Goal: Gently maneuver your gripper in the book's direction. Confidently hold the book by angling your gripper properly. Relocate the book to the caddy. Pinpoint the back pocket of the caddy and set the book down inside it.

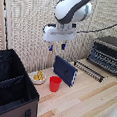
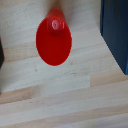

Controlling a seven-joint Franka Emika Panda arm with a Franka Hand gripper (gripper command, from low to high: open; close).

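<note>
The dark navy book (image 1: 65, 70) stands tilted on its edge on the wooden table, right of the red cup in the exterior view. It also shows at the edge of the wrist view (image 2: 116, 35). My gripper (image 1: 56, 46) hangs open and empty well above the table, over the cup and just to the exterior view's left of the book. Its fingers are out of the wrist view. The black fabric caddy (image 1: 12, 86) sits open at the exterior view's left, with partition walls inside. I cannot tell which section is the back pocket.
A red cup (image 1: 55, 84) stands between book and caddy, and is seen from above in the wrist view (image 2: 53, 41). A small plate with yellow food (image 1: 38, 76) lies behind it. A dark toaster oven (image 1: 109, 53) and a wire rack (image 1: 88, 70) stand at the right.
</note>
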